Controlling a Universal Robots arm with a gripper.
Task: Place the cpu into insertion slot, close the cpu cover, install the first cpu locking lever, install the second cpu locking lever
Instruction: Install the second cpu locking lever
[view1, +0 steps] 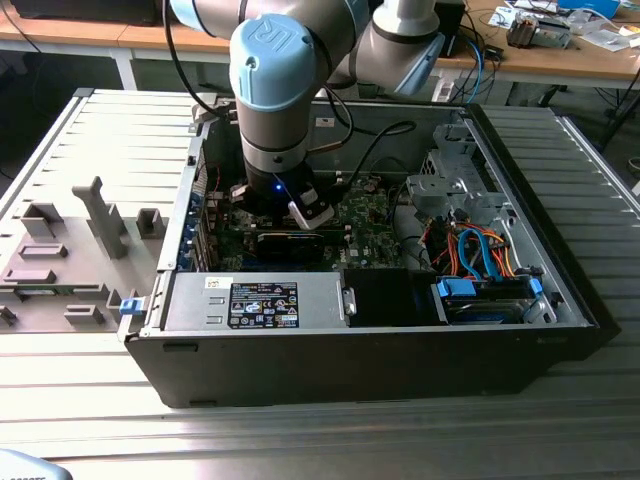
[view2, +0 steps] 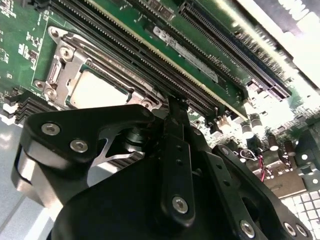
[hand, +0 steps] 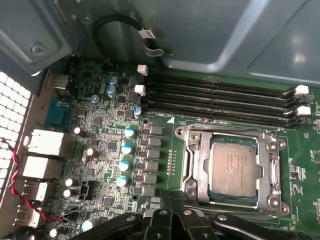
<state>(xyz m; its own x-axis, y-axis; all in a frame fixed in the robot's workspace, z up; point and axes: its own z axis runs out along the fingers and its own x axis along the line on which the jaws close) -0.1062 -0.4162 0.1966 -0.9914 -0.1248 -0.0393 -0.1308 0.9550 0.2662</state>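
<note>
Gripper (hand: 172, 207) beside flat silvery cpu (hand: 234, 168)

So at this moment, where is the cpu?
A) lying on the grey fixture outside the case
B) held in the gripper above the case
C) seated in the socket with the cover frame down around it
C: in the first wrist view the cpu sits in the insertion slot, with the cpu cover lying flat around it.

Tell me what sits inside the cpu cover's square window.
In the first wrist view, the cpu with its silvery-grey top shows through the cpu cover, which lies closed around it. The insertion slot's contact field beneath is hidden by the chip.
</note>
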